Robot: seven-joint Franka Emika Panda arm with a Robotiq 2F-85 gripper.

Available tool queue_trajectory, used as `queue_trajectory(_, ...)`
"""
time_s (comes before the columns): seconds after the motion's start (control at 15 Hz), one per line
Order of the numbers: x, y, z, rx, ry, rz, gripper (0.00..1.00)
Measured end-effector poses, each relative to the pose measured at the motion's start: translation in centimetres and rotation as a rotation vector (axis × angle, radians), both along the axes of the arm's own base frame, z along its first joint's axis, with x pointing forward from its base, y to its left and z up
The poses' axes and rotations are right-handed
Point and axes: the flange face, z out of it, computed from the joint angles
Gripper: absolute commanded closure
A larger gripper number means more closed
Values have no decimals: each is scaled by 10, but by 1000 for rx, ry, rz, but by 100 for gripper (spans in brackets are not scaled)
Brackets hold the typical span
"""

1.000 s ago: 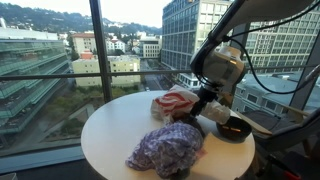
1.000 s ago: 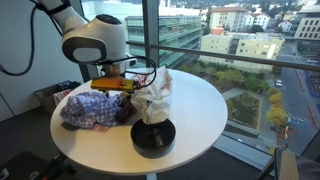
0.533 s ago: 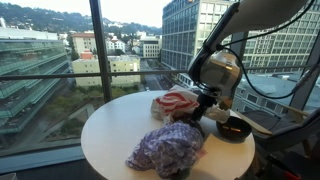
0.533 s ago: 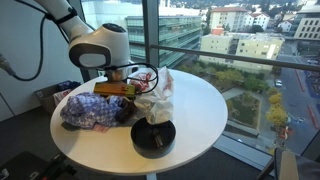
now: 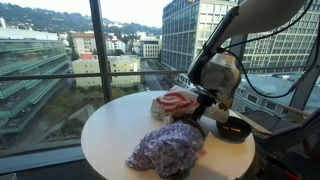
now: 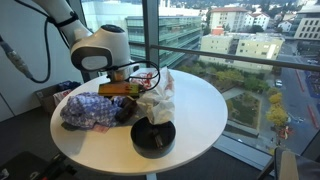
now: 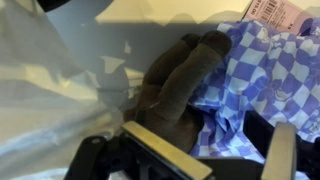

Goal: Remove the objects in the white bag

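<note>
The white bag (image 5: 175, 103) with red print lies crumpled mid-table; it also shows in the other exterior view (image 6: 156, 97) and fills the left of the wrist view (image 7: 50, 90). A dark brown soft object (image 7: 175, 85) lies between the bag and a blue checked cloth (image 7: 255, 80), and is seen too in an exterior view (image 6: 126, 111). My gripper (image 7: 225, 160) is open, low over the brown object and the cloth's edge, its fingers either side of them. It shows in both exterior views (image 5: 203, 108) (image 6: 120, 92).
The blue checked cloth is heaped on the round white table (image 5: 110, 135) next to the bag (image 5: 168, 148) (image 6: 88, 110). A black bowl (image 5: 234, 128) (image 6: 153, 138) with something orange in it stands near the table edge. Floor-to-ceiling windows are close behind.
The arm and gripper have shifted slightly near the bag. The bag's end by the bowl has shifted slightly; the cloth and bowl have not moved.
</note>
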Motion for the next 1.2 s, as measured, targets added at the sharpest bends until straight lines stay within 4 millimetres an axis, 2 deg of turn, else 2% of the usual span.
queue_trajectory(0.2, 7, -5, -1, -17, -15, 10, 0)
queue_trajectory(0.53, 33, -22, 0, -34, -55, -12, 0)
queue_trajectory(0.73, 45, -32, -8, -36, -66, -42, 0)
queue_trajectory(1.0, 45, -39, -26, -15, -42, -92, 0)
queue_trajectory(1.2, 42, -37, -32, 14, -21, -103, 0)
